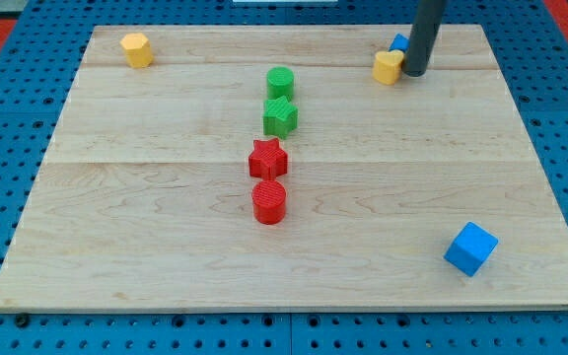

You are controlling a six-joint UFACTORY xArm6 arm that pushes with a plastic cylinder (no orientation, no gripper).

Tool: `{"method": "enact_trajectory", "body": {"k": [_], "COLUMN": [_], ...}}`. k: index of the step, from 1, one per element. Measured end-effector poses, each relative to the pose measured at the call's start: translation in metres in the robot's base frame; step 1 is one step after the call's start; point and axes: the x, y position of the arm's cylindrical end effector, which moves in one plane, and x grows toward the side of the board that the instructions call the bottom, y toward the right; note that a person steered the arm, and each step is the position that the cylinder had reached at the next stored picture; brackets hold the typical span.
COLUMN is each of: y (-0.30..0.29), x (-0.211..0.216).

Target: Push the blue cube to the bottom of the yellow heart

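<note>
A single camera looks down at a slant from the near edge. The whole pale wooden counter (pixel 166 227) fits its frame.

The only part of the robot in view is its rod (pixel 424 35), a straight, round bar of dark grey, close to black. It is smooth and plain, with no screws, cables, labels or markings to be seen on it. A faint lighter sheen runs down its length, which gives it a slightly glossy, matte-plastic or metal look. It narrows somewhat from where the view's top cuts it off down to the end. My tip (pixel 414 73) is the same dark colour, blunt and flat-ended, just at the view's right of the yellow block (pixel 388 67).
</note>
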Motion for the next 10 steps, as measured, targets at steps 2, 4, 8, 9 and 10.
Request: {"method": "enact_trajectory", "body": {"k": [2,4,8,9,10], "y": [0.033,0.050,-0.018,-0.022,-0.037], "x": [0.066,0.155,0.272,0.277,0.275]}}
